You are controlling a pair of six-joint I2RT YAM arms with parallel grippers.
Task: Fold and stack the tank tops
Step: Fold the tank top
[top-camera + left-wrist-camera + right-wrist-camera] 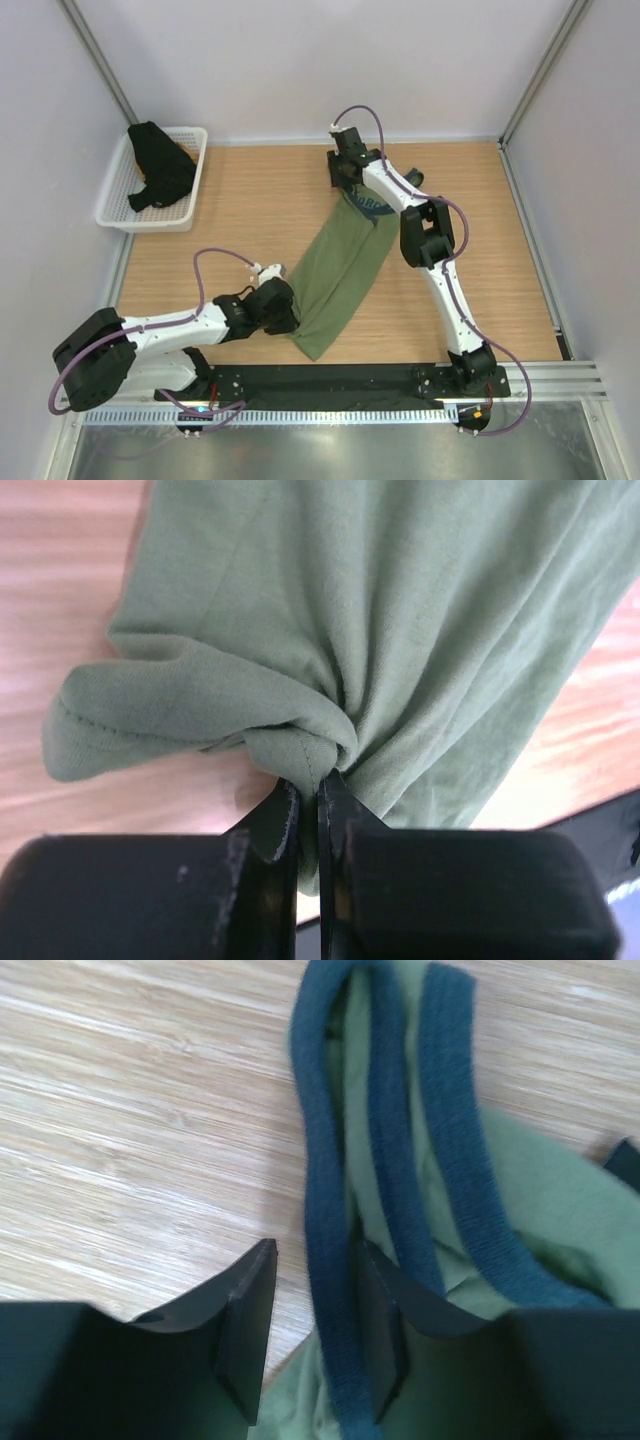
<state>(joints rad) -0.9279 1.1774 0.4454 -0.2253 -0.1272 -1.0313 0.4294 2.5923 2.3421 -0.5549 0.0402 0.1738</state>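
Note:
The olive green tank top (pixel 345 270) lies stretched in a long diagonal band across the wooden table. My left gripper (pixel 284 310) is shut on a bunched fold of its lower hem (pixel 300 742), the jaws pressed together on the cloth (pixel 310 785). At the far end my right gripper (pixel 343 180) is open over the shoulder straps. One navy trim strap (pixel 325 1180) runs between its jaws (pixel 315 1290), against the right finger, with a gap to the left finger. The black tank top (pixel 160 165) lies crumpled in the white mesh basket (pixel 195 200).
The basket stands at the table's back left, beside the left wall. A metal rail (pixel 560 375) runs along the near edge by the arm bases. Bare wood (pixel 260 190) lies between basket and green top, and also right of the right arm (pixel 500 240).

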